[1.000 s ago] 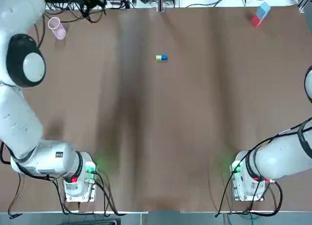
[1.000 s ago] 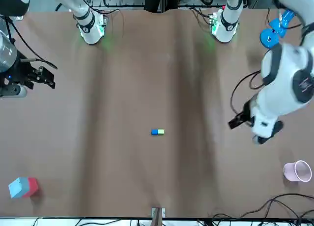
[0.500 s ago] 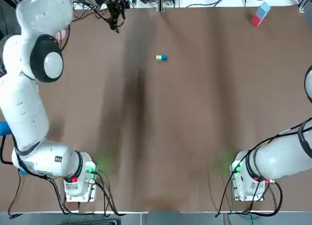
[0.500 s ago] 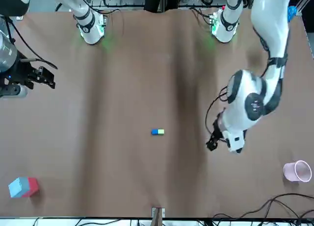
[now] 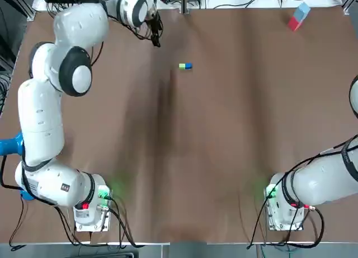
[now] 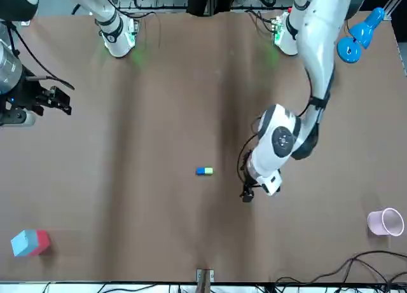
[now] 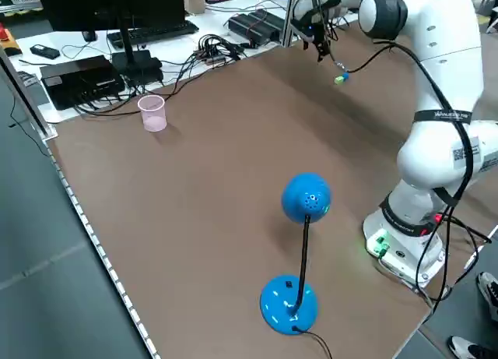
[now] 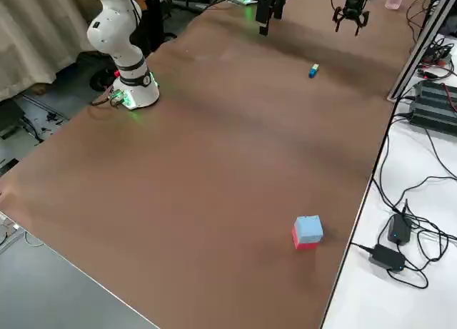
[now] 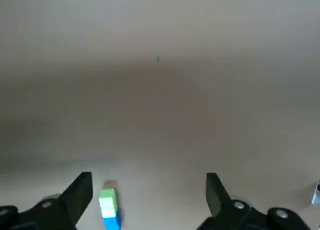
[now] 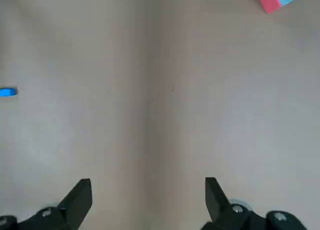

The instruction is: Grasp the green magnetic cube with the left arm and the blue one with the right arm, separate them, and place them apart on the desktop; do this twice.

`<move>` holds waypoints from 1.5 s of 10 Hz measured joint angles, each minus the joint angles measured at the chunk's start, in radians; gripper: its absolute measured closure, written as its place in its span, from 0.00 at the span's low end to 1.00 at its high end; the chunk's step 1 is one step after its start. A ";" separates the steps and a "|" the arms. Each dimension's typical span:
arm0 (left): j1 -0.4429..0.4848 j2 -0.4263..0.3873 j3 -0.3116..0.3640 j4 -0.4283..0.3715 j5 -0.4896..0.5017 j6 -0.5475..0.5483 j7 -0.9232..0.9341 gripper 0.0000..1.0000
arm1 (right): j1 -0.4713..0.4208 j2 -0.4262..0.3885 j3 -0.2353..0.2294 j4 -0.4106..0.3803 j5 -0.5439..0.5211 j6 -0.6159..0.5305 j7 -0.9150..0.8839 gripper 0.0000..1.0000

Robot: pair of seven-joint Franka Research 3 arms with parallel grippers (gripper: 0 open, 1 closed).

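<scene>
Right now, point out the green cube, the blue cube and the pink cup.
green cube (image 5: 182, 66): top view, its top face.
blue cube (image 5: 188, 66): top view, its top face.
pink cup (image 7: 153, 117): left side view, its side wall.

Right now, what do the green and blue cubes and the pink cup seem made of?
Green cube and blue cube: probably plastic, from their solid bright colours; finish too small to judge. Pink cup: likely translucent plastic; its wall looks pale, see-through.
</scene>
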 joint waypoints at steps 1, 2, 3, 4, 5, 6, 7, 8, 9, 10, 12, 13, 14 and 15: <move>-0.016 0.017 0.000 0.004 -0.012 0.009 -0.009 0.03 | 0.003 0.000 0.003 0.000 0.001 0.000 0.066 0.00; -0.029 0.026 0.001 0.006 -0.020 0.010 -0.029 0.04 | 0.014 0.000 0.005 0.000 0.002 0.009 0.144 0.00; -0.034 0.031 0.001 0.007 -0.033 0.011 -0.051 0.04 | 0.042 0.001 0.008 -0.001 0.003 0.035 0.226 0.00; -0.037 0.032 0.000 0.007 -0.050 0.011 -0.059 0.06 | 0.085 0.009 0.011 -0.004 0.004 0.072 0.304 0.00; -0.045 0.035 0.000 0.007 -0.059 0.010 -0.062 0.07 | 0.133 0.030 0.012 -0.009 0.004 0.120 0.392 0.00; -0.055 0.045 0.001 0.009 -0.061 0.010 -0.063 0.09 | 0.175 0.065 0.014 -0.013 0.004 0.169 0.497 0.00; -0.069 0.063 0.001 0.025 -0.062 0.012 -0.063 0.12 | 0.221 0.106 0.015 -0.014 0.005 0.212 0.605 0.00; -0.083 0.089 0.002 0.052 -0.062 0.013 -0.063 0.15 | 0.271 0.148 0.015 -0.016 0.005 0.251 0.732 0.01; -0.101 0.114 0.002 0.068 -0.062 0.013 -0.063 0.15 | 0.317 0.191 0.016 -0.019 0.005 0.289 0.883 0.01; -0.120 0.136 0.002 0.074 -0.062 0.013 -0.063 0.16 | 0.361 0.240 0.017 -0.022 0.005 0.336 1.044 0.01; -0.147 0.160 0.003 0.075 -0.062 0.013 -0.063 0.21 | 0.437 0.348 0.018 -0.026 0.025 0.457 1.322 0.03; -0.153 0.164 0.003 0.075 -0.062 0.013 -0.063 0.23 | 0.453 0.404 0.018 -0.027 0.077 0.511 1.424 0.04; -0.156 0.166 0.003 0.075 -0.062 0.012 -0.063 0.24 | 0.458 0.457 0.017 -0.027 0.154 0.551 1.498 0.05; -0.158 0.167 0.003 0.075 -0.062 0.012 -0.063 0.26 | 0.459 0.504 0.016 -0.026 0.236 0.591 1.544 0.05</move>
